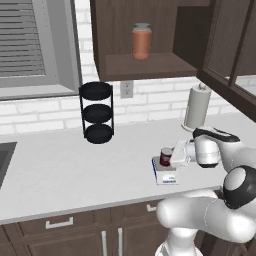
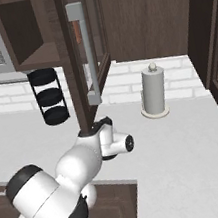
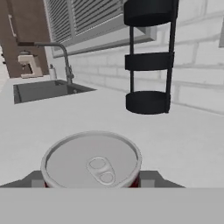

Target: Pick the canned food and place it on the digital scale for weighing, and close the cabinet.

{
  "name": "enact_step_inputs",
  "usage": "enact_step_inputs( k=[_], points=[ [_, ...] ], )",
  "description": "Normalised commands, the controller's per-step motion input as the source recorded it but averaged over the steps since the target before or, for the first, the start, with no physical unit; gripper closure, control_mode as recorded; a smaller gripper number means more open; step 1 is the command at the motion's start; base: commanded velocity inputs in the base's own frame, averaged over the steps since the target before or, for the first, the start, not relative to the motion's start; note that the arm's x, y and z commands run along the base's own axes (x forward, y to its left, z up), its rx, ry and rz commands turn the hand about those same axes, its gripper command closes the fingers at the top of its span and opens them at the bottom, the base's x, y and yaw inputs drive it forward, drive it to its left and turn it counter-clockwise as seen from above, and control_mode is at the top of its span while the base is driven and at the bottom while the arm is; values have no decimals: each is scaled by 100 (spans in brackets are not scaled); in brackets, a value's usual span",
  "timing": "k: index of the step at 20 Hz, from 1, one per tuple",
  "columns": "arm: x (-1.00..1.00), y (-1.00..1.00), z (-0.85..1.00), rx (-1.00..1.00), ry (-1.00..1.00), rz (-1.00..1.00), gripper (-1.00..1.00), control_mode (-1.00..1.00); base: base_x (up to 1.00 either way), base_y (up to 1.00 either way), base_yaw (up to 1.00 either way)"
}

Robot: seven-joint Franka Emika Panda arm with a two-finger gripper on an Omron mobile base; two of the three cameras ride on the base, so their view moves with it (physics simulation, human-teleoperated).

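Can (image 1: 165, 156) stands on the scale (image 1: 164, 175) near the counter's (image 1: 75, 170) front edge, and my gripper (image 1: 173, 155) sits at it from the right, jaws on either side of it; I cannot tell whether they press it. Farther back stand a black tiered rack (image 1: 97, 112) and a paper towel roll (image 1: 196, 106). Above, the cabinet (image 1: 145, 65) is open, its door (image 2: 79, 60) swung out, a jar (image 1: 141, 41) on the shelf.

Dark red canned food (image 1: 165, 156) upright on the digital scale (image 1: 164, 175) — cabinet (image 2: 87, 54) door open.
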Motion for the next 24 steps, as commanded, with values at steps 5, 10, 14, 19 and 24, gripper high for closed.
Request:
enact_step_inputs(
  k=[5, 10, 14, 19, 24],
  points=[
    [9, 0, -29, 0, 0, 0, 100, -100, 0, 0, 0],
    [-16, 0, -18, 0, -5, 0, 100, -100, 0, 0, 0],
    [-27, 12, -2, -1, 0, 0, 100, -100, 0, 0, 0],
    [0, 6, 0, 0, 0, 0, 100, -100, 0, 0, 0],
    [0, 15, -3, 0, 0, 0, -100, -100, 0, 0, 0]
  ],
)
